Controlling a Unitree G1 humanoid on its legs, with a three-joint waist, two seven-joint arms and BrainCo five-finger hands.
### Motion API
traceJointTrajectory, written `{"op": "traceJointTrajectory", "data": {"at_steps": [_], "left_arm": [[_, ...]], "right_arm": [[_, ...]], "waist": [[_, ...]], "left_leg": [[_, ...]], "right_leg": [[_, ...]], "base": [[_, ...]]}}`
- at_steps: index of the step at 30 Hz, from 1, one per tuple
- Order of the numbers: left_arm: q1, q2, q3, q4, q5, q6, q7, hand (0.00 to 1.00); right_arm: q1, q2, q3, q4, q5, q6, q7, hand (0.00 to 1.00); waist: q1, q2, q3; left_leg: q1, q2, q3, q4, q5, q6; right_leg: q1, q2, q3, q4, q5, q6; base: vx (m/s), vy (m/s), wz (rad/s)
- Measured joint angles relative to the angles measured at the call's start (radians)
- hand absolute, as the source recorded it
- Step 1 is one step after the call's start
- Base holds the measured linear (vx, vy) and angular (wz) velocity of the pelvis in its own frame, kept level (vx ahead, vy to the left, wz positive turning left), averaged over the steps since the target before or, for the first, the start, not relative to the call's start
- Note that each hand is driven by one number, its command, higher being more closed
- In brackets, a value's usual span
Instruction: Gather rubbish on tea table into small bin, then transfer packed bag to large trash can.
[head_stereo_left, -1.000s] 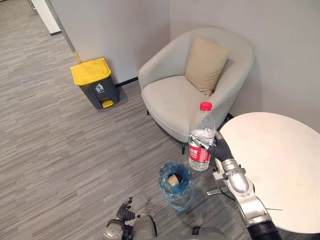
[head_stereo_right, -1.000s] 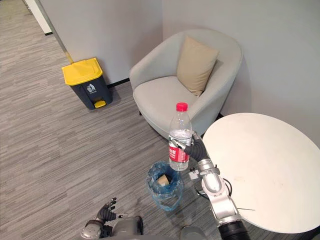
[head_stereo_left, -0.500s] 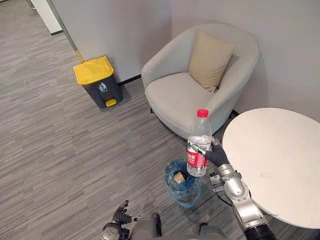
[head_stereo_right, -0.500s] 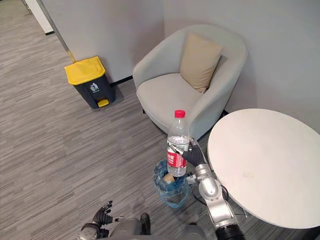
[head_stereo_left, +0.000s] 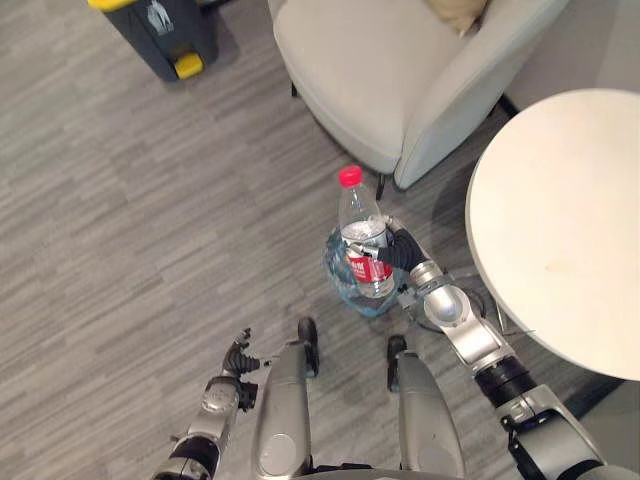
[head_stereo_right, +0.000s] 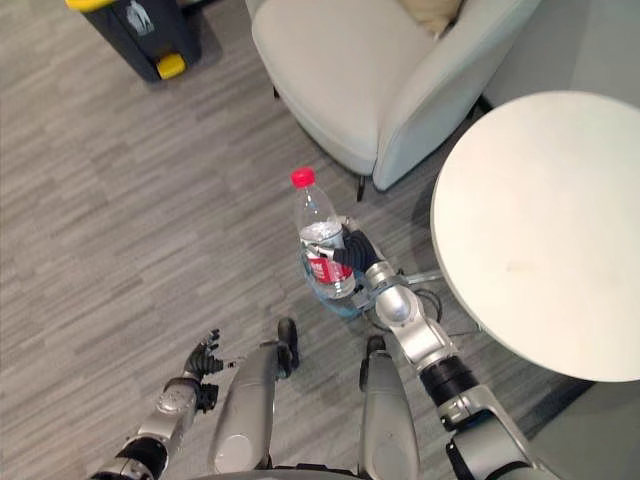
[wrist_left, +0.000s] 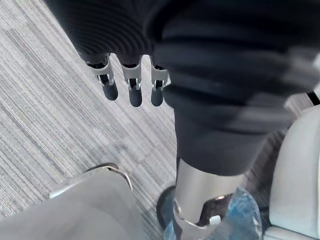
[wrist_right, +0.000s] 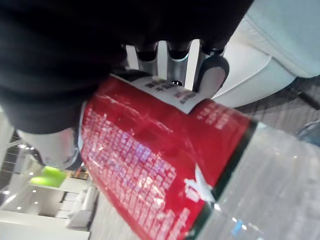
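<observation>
We are in the gathering step: the plastic bottle with the red cap is off the table and held over the small bin, the one lined with a blue bag that stands on the floor between the armchair and the near edge of the table. The right hand grasps the bottle from its right side, fingers and thumb wrapped round the red label on the lower half, so the bottle stands nearly upright, cap up and leaning a little to the left. Its base is still in the air, well above the mouth of the bin. The right arm reaches out from the lower right, low and stretched forward to the left, with the wrist higher than the bin's right rim. We judge that the next move calls for lowering the base past the rim and letting the fingers go, taking care that the tall bottle does not tip the light bin or catch the bag's edge. The left hand hangs low at the near left over the floor, fingers loose and holding nothing. The large trash can with the yellow lid waits at the far left, well apart from the bin
</observation>
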Motion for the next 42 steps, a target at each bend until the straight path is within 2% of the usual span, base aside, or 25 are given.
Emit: {"op": "traceJointTrajectory", "data": {"at_steps": [3,5,10,13,17,23,33,34,42], "left_arm": [[-0.058,0.004,0.023,-0.025,-0.025,-0.002,0.02,0.0],[-0.111,-0.002,0.039,-0.062,-0.028,-0.004,0.024,0.0],[-0.226,-0.039,0.112,-0.184,-0.049,-0.027,0.044,0.0],[-0.263,-0.047,0.132,-0.237,-0.066,-0.031,0.06,0.0],[-0.282,-0.053,0.17,-0.282,-0.086,-0.034,0.065,0.0],[-0.296,-0.053,0.179,-0.326,-0.114,-0.048,0.066,0.0],[-0.296,-0.052,0.169,-0.334,-0.143,-0.056,0.063,0.0],[-0.296,-0.052,0.168,-0.335,-0.143,-0.056,0.061,0.0],[-0.295,-0.054,0.168,-0.335,-0.143,-0.057,0.062,0.0]], "right_arm": [[-0.083,-0.007,0.007,0.031,-0.032,0.002,-0.034,1.0],[-0.133,-0.007,0.007,0.037,-0.057,0.002,-0.059,1.0],[-0.234,-0.002,0.007,0.038,-0.095,0.005,-0.087,1.0],[-0.3,0.001,0.005,0.054,-0.095,0.024,-0.106,1.0],[-0.35,0.001,-0.004,0.122,-0.095,0.046,-0.127,1.0],[-0.423,0.006,-0.06,0.215,-0.071,0.063,-0.15,1.0],[-0.54,0.004,-0.152,0.322,0.025,0.068,-0.189,1.0],[-0.548,0.004,-0.161,0.335,0.033,0.068,-0.19,0.0],[-0.551,0.006,-0.164,0.396,0.065,0.071,-0.188,0.0]], "waist": [[0.005,-0.003,0.006],[0.023,-0.005,0.029],[0.027,-0.016,0.076],[0.027,-0.032,0.111],[0.038,-0.035,0.114],[0.053,-0.036,0.115],[0.054,-0.036,0.115],[0.055,-0.036,0.115],[0.054,-0.036,0.115]], "left_leg": [[-0.132,0.015,-0.009,0.068,0.0,0.0],[-0.218,0.023,-0.013,0.122,-0.001,0.003],[-0.443,0.021,-0.06,0.253,-0.005,0.014],[-0.56,0.025,-0.067,0.308,-0.007,0.012],[-0.68,0.033,-0.083,0.373,-0.004,0.017],[-0.751,0.035,-0.09,0.39,0.0,0.006],[-0.766,0.035,-0.089,0.386,0.011,0.008],[-0.766,0.035,-0.089,0.385,0.011,0.008],[-0.765,0.035,-0.092,0.379,0.013,0.005]], "right_leg": [[-0.132,0.001,0.0,0.074,-0.002,0.001],[-0.222,0.0,0.002,0.141,-0.014,0.0],[-0.434,-0.009,-0.027,0.302,-0.059,-0.013],[-0.553,-0.021,-0.033,0.389,-0.081,-0.023],[-0.671,-0.023,-0.037,0.468,-0.1,-0.026],[-0.744,-0.028,-0.045,0.502,-0.113,-0.025],[-0.754,-0.041,-0.058,0.511,-0.126,-0.028],[-0.754,-0.041,-0.059,0.511,-0.127,-0.029],[-0.754,-0.043,-0.064,0.514,-0.132,-0.037]], "base": [[-0.09,-0.019,-0.04],[-0.05,-0.031,-0.02],[-0.05,-0.057,0.15],[-0.04,-0.082,0.18],[-0.03,-0.062,0.05],[-0.01,-0.003,0.02],[0.0,0.001,0.05],[0.0,0.0,0.0],[0.0,0.0,0.0]]}}
